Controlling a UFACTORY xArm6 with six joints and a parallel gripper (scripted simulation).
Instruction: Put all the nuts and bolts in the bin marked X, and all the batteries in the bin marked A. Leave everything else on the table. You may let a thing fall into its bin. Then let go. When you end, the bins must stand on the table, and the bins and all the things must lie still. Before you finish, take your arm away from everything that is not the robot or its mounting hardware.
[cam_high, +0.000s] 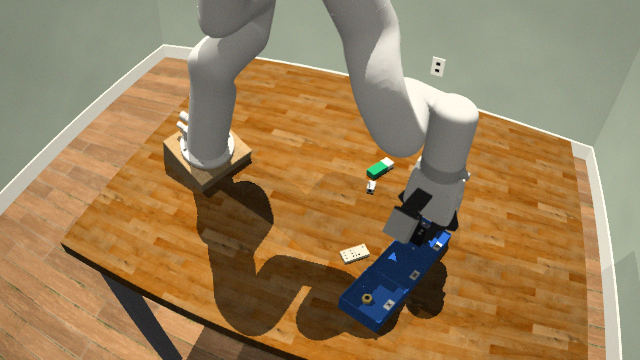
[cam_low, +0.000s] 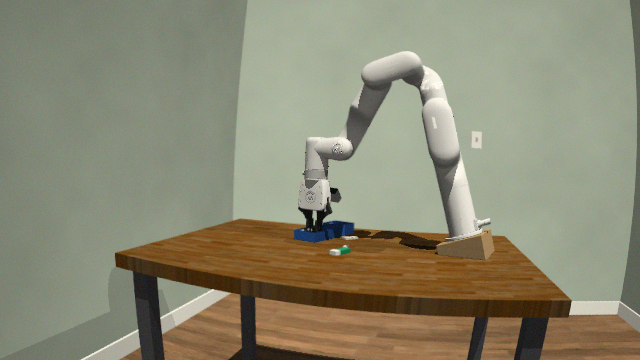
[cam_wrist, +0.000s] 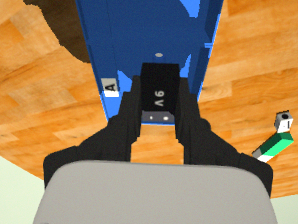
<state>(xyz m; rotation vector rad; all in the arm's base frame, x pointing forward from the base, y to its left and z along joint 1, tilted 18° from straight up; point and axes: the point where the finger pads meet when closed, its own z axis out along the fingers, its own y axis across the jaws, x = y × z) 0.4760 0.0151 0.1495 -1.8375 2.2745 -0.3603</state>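
One battery (cam_wrist: 158, 96) sits pinched between your gripper's (cam_wrist: 158, 117) black fingers, a dark block with "9V" printed on its face. You hold it low over the end of the blue bin row (cam_high: 395, 280) nearest the wrist, and the wrist view shows a white tag with the letter A (cam_wrist: 109, 87) on the rim just beside your left finger. That makes this the right compartment, to my eye.

Before you release, check that the battery hangs inside the walls and not over the rim; in the wrist view its near end looks close to the bin's short end wall. Nudge a little further along the bin if you doubt it. Release from low down so it lands flat and settles, then lift straight up so the fingers do not drag the bin.

A nut (cam_high: 366, 299) already lies in the far compartment. Leave the domino (cam_high: 354, 253) and the green-and-white eraser (cam_high: 380, 168) alone. A small thing (cam_high: 370, 187) beside the eraser is too tiny to name.
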